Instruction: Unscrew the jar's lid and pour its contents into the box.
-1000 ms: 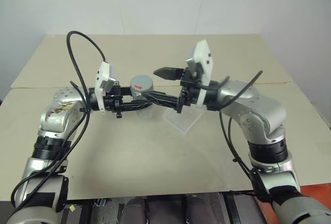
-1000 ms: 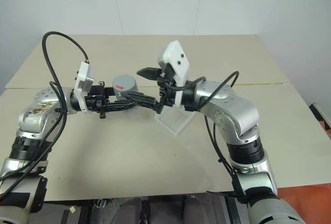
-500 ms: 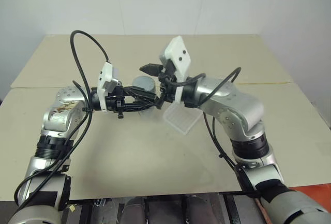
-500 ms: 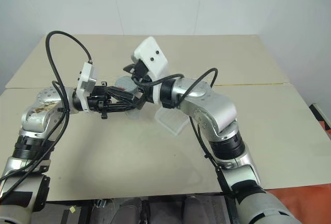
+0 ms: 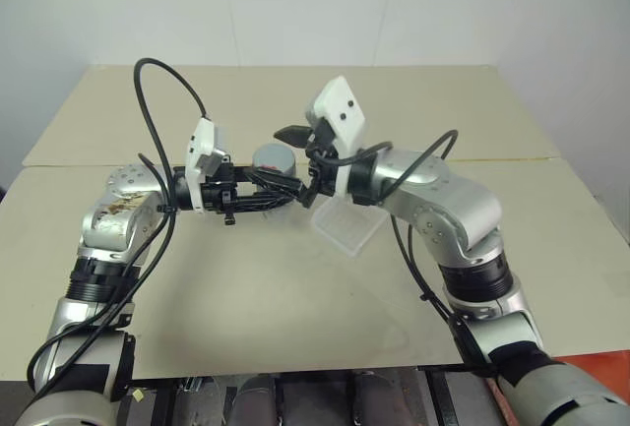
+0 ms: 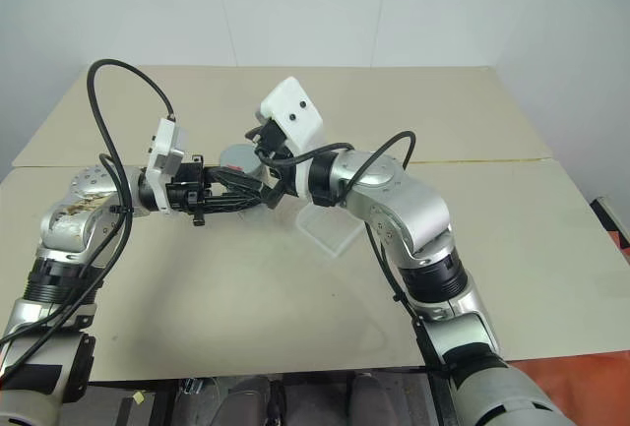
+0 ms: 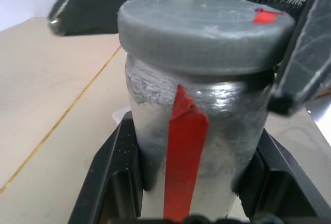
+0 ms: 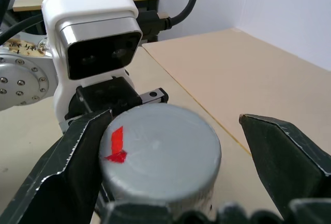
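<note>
My left gripper (image 5: 280, 191) is shut on the jar (image 7: 196, 136), a small clear cylinder with a red stripe, and holds it upright above the table. Its black fingers (image 7: 118, 175) clamp the jar's lower body from both sides. The grey lid (image 5: 274, 158) sits on the jar, with a red mark on top. My right gripper (image 8: 173, 168) is open, and its fingers (image 8: 282, 154) stand on either side of the lid (image 8: 160, 151), the far one clearly apart from it. The clear box (image 5: 346, 226) lies on the table just right of the jar. The contents are hidden behind the cloudy wall.
Both arms meet over the middle of the beige table (image 5: 295, 298). A seam (image 5: 512, 158) runs across the tabletop behind them. A black cable (image 5: 157, 91) loops up from the left wrist.
My right gripper has swung left and slightly down from beside the jar, so its open fingers now straddle the lid. The left gripper and the jar have stayed where they were.
</note>
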